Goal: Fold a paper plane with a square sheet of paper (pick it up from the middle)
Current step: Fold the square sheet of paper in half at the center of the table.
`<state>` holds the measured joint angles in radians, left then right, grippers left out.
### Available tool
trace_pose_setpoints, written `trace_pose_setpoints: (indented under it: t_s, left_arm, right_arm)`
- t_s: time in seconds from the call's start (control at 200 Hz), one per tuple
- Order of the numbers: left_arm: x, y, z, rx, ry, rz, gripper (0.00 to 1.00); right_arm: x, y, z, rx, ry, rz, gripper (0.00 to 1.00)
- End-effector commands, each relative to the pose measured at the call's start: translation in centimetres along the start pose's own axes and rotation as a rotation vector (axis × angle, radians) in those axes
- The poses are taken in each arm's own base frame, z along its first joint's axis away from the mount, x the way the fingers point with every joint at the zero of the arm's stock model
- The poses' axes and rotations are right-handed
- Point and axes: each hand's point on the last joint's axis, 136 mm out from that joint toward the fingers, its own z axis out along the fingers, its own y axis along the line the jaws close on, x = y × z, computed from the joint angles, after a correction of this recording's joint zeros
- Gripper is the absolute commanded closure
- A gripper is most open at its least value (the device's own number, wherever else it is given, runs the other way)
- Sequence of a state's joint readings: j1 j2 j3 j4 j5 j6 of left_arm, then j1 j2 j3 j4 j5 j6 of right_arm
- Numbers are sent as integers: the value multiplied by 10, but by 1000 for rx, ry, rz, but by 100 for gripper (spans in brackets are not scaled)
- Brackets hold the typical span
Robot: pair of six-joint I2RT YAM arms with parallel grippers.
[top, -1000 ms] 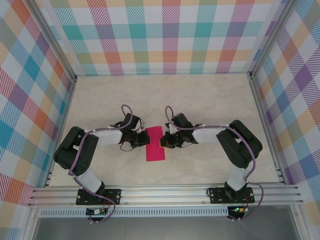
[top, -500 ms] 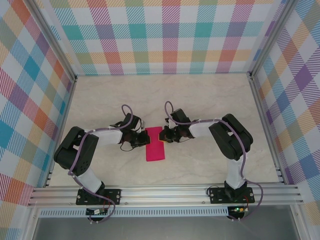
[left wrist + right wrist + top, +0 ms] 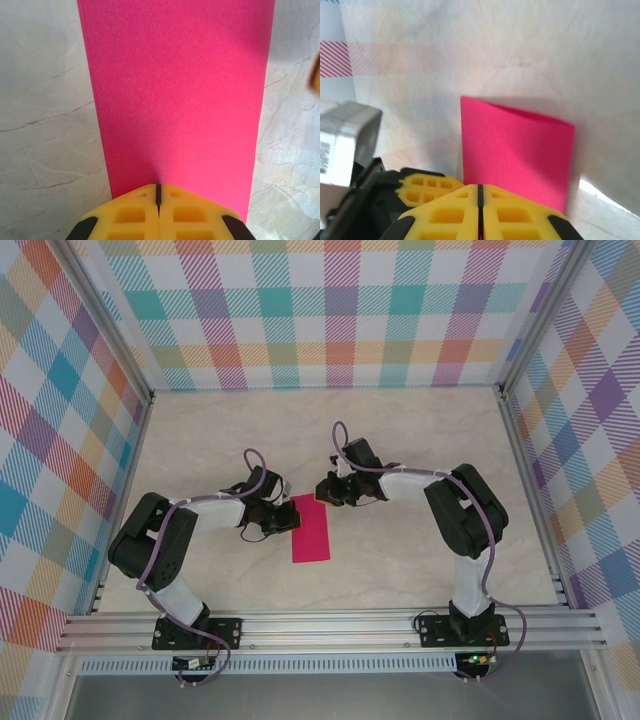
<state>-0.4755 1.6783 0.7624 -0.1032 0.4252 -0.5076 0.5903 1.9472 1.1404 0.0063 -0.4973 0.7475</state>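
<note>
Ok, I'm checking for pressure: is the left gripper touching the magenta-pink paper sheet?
Cannot tell. In the left wrist view the shut left gripper overlaps the near edge of the magenta-pink paper sheet, hiding any gap.

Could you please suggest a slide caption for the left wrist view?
Left gripper, shut, at the edge of the pink paper lying on the marble table.

**Top external** — a fixed camera high above and behind the arm bases (image 3: 195, 630), looking down on the whole tabletop (image 3: 420, 440) from well away.

**Left wrist** — set just behind the left gripper (image 3: 158, 192), looking steeply down past its closed fingers, very near the pink sheet of paper (image 3: 175, 90).

**Right wrist** — set behind the right gripper (image 3: 480, 192), tilted flatter, looking across the sheet's end to a strip of plaid wall (image 3: 335, 59).

All three views share the sheet and the marble around it.
</note>
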Motion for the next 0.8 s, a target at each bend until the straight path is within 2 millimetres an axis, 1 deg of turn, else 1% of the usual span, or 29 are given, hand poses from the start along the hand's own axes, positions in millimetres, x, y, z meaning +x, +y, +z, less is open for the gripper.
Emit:
trace_pose_setpoints:
  t_s: [0.0, 0.05, 0.115, 0.275, 0.315, 0.38, 0.44, 0.595, 0.69, 0.795]
  left_arm:
    - [59, 72, 14, -257, 174, -89, 100]
    - [59, 72, 14, -256, 172, -89, 100]
    - [58, 72, 14, -258, 173, -88, 100]
    - [58, 71, 14, -255, 171, -88, 100]
    - [58, 71, 14, -253, 171, -87, 100]
    - [60, 73, 14, -257, 174, -89, 100]
    - [61, 73, 14, -258, 173, -88, 100]
    - [60, 73, 13, -257, 169, -87, 100]
    - [60, 73, 14, -255, 171, -86, 100]
    - [60, 73, 15, -255, 172, -86, 100]
  right_arm:
    - [-5, -17, 6, 24, 12, 35, 91]
    - [-6, -20, 8, 32, 20, 42, 91]
    - [-6, -18, 11, 24, 34, 42, 90]
    - [-2, -32, 16, 72, 55, 61, 91]
    - [-1, -38, 16, 97, 62, 76, 91]
    - [0, -40, 16, 106, 68, 78, 91]
    - [-2, -36, 13, 101, 64, 71, 91]
    - [-11, -9, -2, 57, 33, 17, 90]
    - [-16, 4, -4, 23, 38, -8, 90]
    - [-19, 1, 3, 28, 50, 0, 90]
